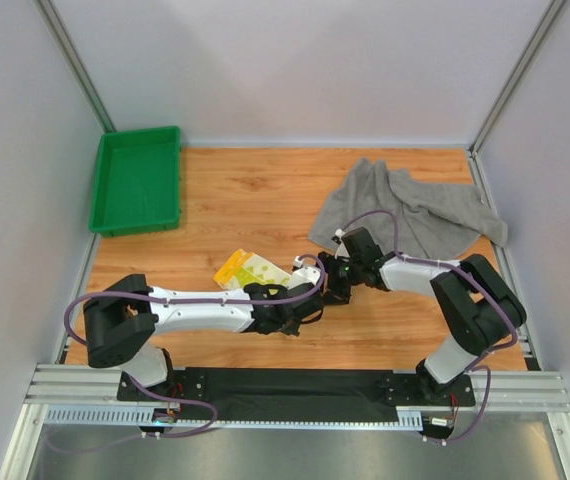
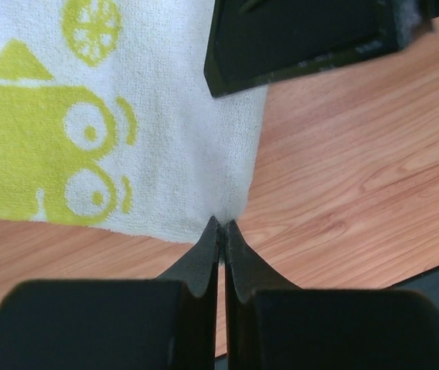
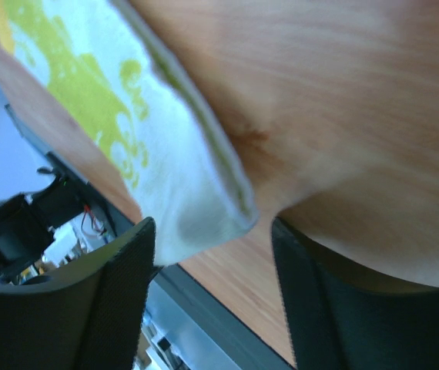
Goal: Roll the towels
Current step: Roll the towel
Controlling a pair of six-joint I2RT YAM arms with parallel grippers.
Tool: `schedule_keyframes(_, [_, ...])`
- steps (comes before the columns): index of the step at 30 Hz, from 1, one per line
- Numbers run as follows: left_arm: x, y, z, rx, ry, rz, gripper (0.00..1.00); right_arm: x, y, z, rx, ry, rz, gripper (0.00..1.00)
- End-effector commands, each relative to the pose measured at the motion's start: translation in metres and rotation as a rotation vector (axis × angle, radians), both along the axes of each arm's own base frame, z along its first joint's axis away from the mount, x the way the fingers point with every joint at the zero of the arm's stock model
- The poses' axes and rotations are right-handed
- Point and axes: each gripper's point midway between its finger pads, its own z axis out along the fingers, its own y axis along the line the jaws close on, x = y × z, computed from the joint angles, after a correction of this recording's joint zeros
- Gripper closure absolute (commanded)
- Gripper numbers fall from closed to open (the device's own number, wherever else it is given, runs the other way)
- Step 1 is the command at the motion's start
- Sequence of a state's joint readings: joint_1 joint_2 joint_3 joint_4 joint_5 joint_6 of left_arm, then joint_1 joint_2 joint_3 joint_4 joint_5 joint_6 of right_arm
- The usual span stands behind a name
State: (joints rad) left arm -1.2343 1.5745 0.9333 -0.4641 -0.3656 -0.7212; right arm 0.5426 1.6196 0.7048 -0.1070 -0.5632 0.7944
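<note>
Left gripper [image 2: 221,225] is pinching shut on the very tip of a corner of the printed towel [image 2: 127,116], cloth puckering into the tips. Right gripper [image 3: 212,227] is hanging with jaws apart, straddling a nearby corner without gripping it. Main risk as I'm reading it: the left bite is tiny, so any pull toward a roll is likely slipping the corner out. Second risk: both heads are crowding the same spot mid-table (from above they're nearly touching), so a right-side close may be clipping the left fingers or catching only one layer of that doubled edge. Third: the towel isn't lying flat, looking lifted at its pinched corner, so a roll started now is probably coming out skewed. The towel is white terry with a yellow-green cartoon print, soft and floppy, sitting on the wooden table [image 1: 245,200] just in front of the arms. The grey towel [image 1: 415,210] is lying crumpled in a heap at the far right, untouched, well apart from the green tray [image 1: 135,185] at far left.
</note>
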Motion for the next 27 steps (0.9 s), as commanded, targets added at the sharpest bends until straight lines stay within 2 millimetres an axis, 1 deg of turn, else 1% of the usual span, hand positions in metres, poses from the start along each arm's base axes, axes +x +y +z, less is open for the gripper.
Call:
schedule_keyframes(1, [0.004,-0.008,0.017,-0.097,-0.010,0.023,1.00,0.010,-0.001,-0.017,-0.054,-0.010,-0.021,0.46])
schedule_keyframes(2, [0.004,-0.006,0.016,-0.096,-0.006,0.028,1.00,0.011,-0.001,-0.018,-0.057,-0.010,-0.020,0.57])
schedule_keyframes(3, [0.004,-0.006,0.017,-0.099,-0.006,0.027,1.00,0.012,-0.001,-0.022,-0.064,-0.001,-0.022,0.63])
schedule_keyframes(5, [0.003,-0.004,0.016,-0.098,-0.003,0.029,1.00,0.015,0.000,-0.024,-0.069,0.000,-0.019,0.72])
schedule_keyframes(7, [0.002,-0.004,0.016,-0.103,0.000,0.025,1.00,0.016,0.000,-0.026,-0.080,0.001,-0.018,0.76])
schedule_keyframes(10, [0.001,-0.003,0.016,-0.099,0.006,0.021,1.00,0.022,0.000,-0.026,-0.101,-0.008,-0.018,0.89])
schedule_keyframes(11, [0.000,-0.004,0.015,-0.099,0.011,0.016,1.00,0.023,-0.001,-0.026,-0.112,-0.011,-0.018,0.96])
schedule_keyframes(13, [0.000,-0.003,0.016,-0.094,0.012,0.012,1.00,0.026,-0.007,-0.027,-0.157,-0.022,-0.014,0.99])
schedule_keyframes(14, [-0.001,-0.004,0.016,-0.095,0.016,0.008,1.00,0.027,-0.009,-0.026,-0.173,-0.030,-0.015,0.99])
schedule_keyframes(15, [-0.002,-0.003,0.015,-0.091,0.019,0.005,1.00,0.031,-0.011,-0.023,-0.188,-0.052,-0.012,0.96])
schedule_keyframes(16, [-0.002,-0.003,0.016,-0.090,0.021,0.001,1.00,0.031,-0.020,-0.025,-0.237,-0.055,-0.029,0.90])
schedule_keyframes(17, [-0.002,-0.003,0.016,-0.091,0.024,0.000,1.00,0.033,-0.023,-0.024,-0.258,-0.069,-0.032,0.76])
schedule_keyframes(18, [-0.004,-0.003,0.015,-0.089,0.031,-0.004,1.00,0.035,-0.027,-0.019,-0.278,-0.089,-0.040,0.71])
schedule_keyframes(19, [-0.004,-0.004,0.016,-0.092,0.035,-0.004,1.00,0.039,-0.036,-0.018,-0.338,-0.107,-0.052,0.66])
schedule_keyframes(21, [-0.006,-0.005,0.016,-0.097,0.046,-0.011,1.00,0.044,-0.046,-0.013,-0.389,-0.135,-0.063,0.64])
schedule_keyframes(22, [-0.007,-0.006,0.017,-0.101,0.048,-0.013,1.00,0.045,-0.056,-0.014,-0.448,-0.146,-0.065,0.64])
schedule_keyframes(23, [-0.008,-0.007,0.018,-0.104,0.055,-0.017,1.00,0.050,-0.058,-0.007,-0.461,-0.168,-0.072,0.64])
schedule_keyframes(25, [-0.008,-0.009,0.020,-0.109,0.059,-0.021,1.00,0.054,-0.072,-0.004,-0.519,-0.184,-0.091,0.66])
schedule_keyframes(26, [-0.009,-0.010,0.020,-0.110,0.067,-0.028,1.00,0.058,-0.076,0.002,-0.526,-0.202,-0.103,0.67])
schedule_keyframes(27, [-0.010,-0.012,0.022,-0.117,0.073,-0.032,1.00,0.062,-0.084,0.004,-0.552,-0.211,-0.124,0.66])
